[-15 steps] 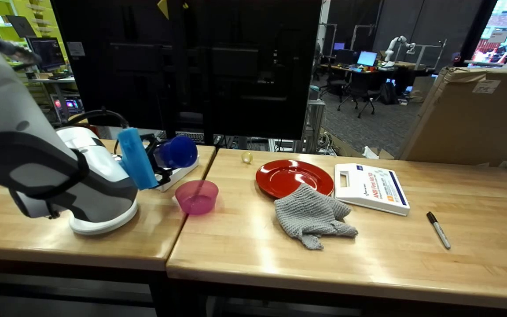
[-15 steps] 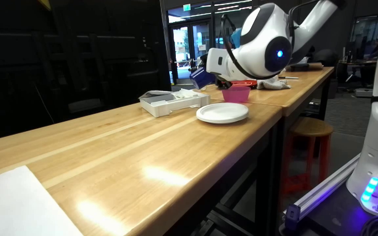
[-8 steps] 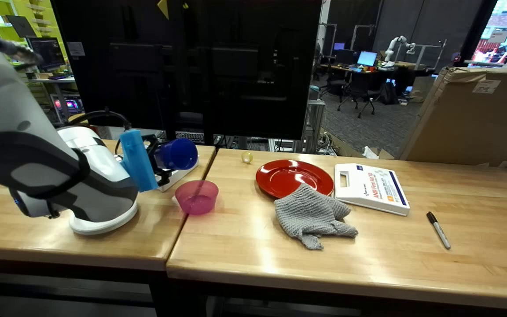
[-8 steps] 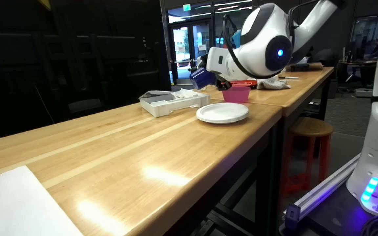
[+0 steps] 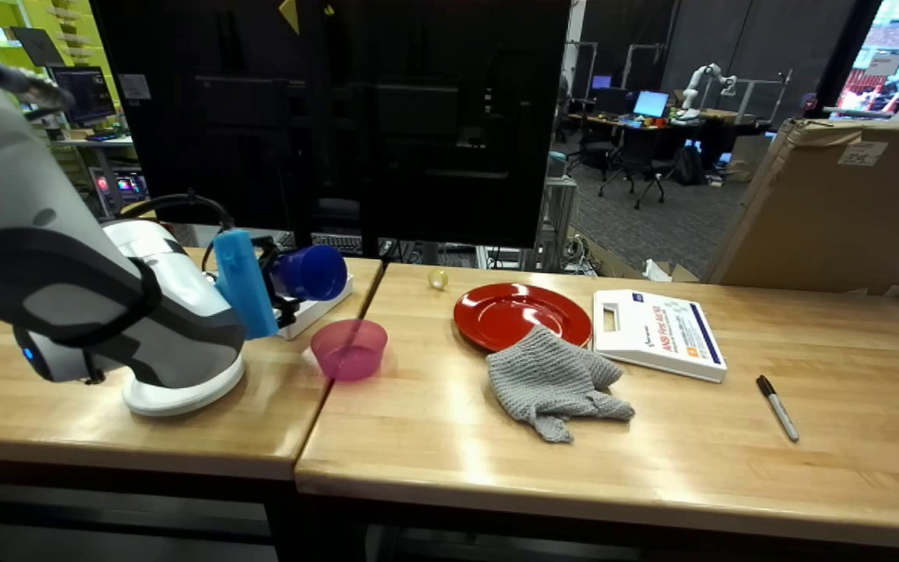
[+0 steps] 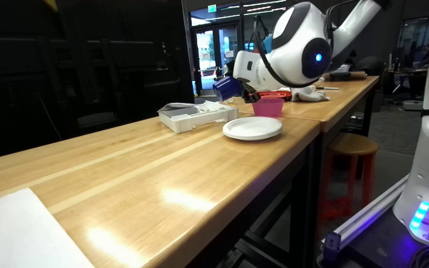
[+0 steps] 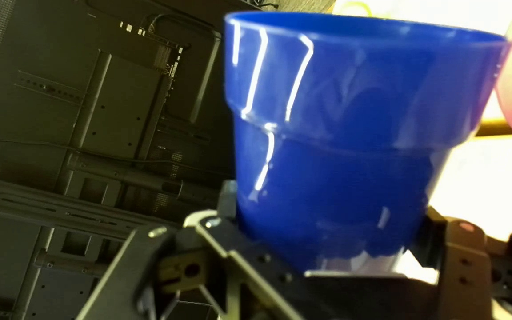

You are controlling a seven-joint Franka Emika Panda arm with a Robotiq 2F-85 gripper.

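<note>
In an exterior view, the gripper [image 5: 279, 279] grasps a blue cup [image 5: 315, 273] near its base, holding it tilted above the wooden tabletop [image 5: 278, 406] with its mouth turned to the right. Lower and to the cup's right stands a pink bowl [image 5: 349, 351]; farther right come a small yellowish item [image 5: 438, 279], a red plate [image 5: 512, 312], a crumpled gray cloth [image 5: 551, 382], a white first aid case [image 5: 659, 336] and a marker [image 5: 777, 408].

A background robot arm [image 5: 696, 82] and monitor [image 5: 651, 104] show a robotics lab.
</note>
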